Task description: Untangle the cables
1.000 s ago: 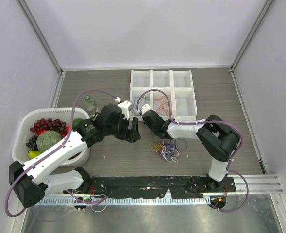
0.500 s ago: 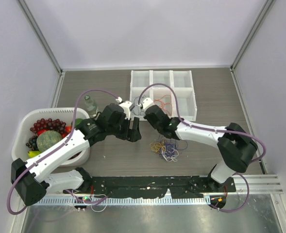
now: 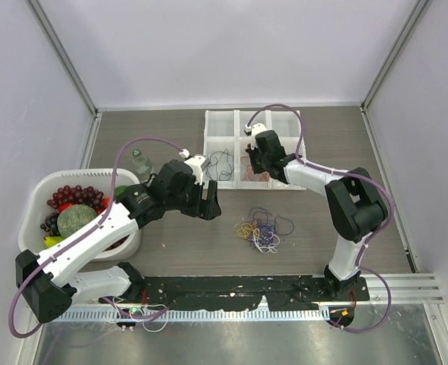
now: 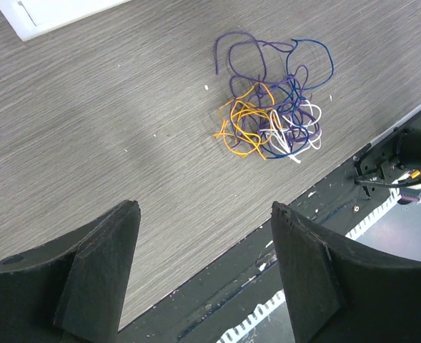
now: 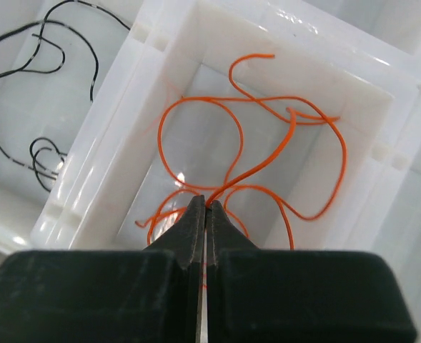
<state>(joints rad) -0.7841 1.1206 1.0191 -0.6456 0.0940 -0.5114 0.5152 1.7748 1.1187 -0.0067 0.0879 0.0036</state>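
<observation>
A small tangle of cables [image 3: 262, 230] lies on the table; in the left wrist view [image 4: 274, 121] it shows yellow-orange, purple, blue and white strands. My right gripper [image 5: 206, 204] is shut on a red-orange cable [image 5: 294, 128], holding it over the front middle compartment of the white divided tray [image 3: 205, 144], where more red-orange loops lie. In the top view this gripper [image 3: 255, 163] is over the tray. A black cable [image 5: 46, 150] lies in the compartment to the left. My left gripper [image 3: 208, 204] is open and empty, above the table left of the tangle; its fingers frame bare wood [image 4: 206, 207].
A white basket [image 3: 33, 198] with grapes and other fruit stands at the left edge. A small clear bottle [image 3: 140, 163] stands behind it. A black rail [image 3: 231, 289] runs along the near edge. Grey walls close in both sides.
My right arm has swung from beside the tangle up to the tray's middle compartment, with the red-orange cable in its jaws. The left arm has hardly moved.
</observation>
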